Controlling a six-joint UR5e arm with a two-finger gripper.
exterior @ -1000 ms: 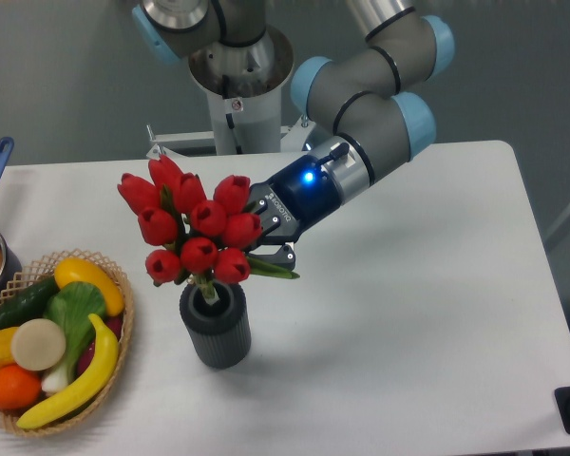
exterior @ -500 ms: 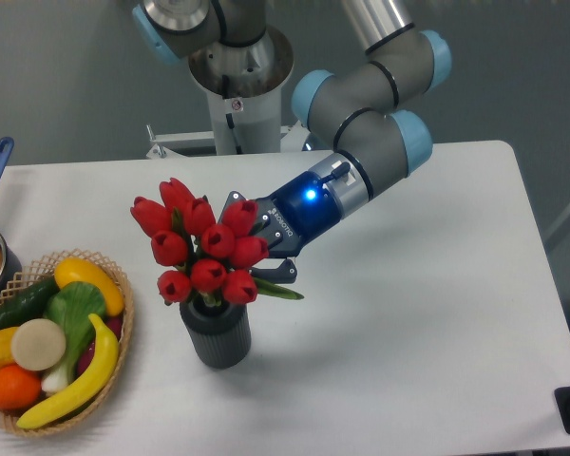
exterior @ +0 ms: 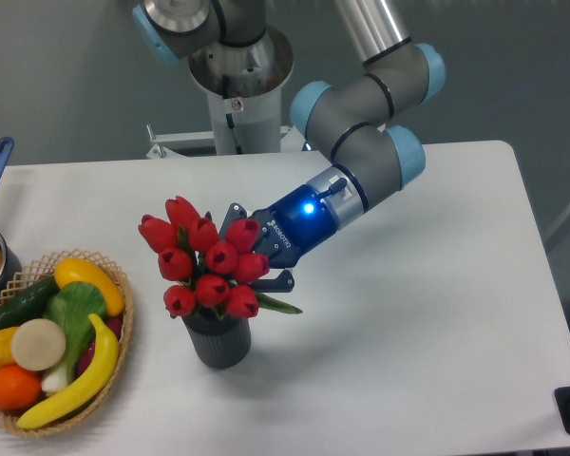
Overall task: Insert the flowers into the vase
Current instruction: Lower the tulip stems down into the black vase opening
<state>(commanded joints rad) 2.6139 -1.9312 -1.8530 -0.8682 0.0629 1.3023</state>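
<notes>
Red tulip buds in a tight bunch with green stems and one long green leaf, the flowers (exterior: pixel 207 268), sit low over the small dark grey ribbed cylindrical vase (exterior: pixel 217 341), their lowest heads touching or just above its round mouth, so the stems look to be down inside it, though the buds hide the rim and how deep they reach cannot be told. From the vase, the bunch leans slightly toward eleven o'clock, and the leaf pokes out toward three o'clock just above the rim. A two-finger gripper (exterior: pixel 255 258) on the grey-and-blue arm comes in from about two o'clock of the bunch and is tucked behind the buds; dark fingers show above and below the right-hand buds, and it seems to be pinching the bunch at the stems, but the contact itself is hidden, so this is a judgement. As it stands, the insertion appears still under way: what is left, by my reading, is to lower the bunch further, let go, draw the arm back toward two o'clock without dragging the buds, and see that the bunch stands by itself. At nine o'clock of the vase, near but apart, rests a wicker basket of fruit and vegetables (exterior: pixel 122 334) on the white table (exterior: pixel 427 313).
</notes>
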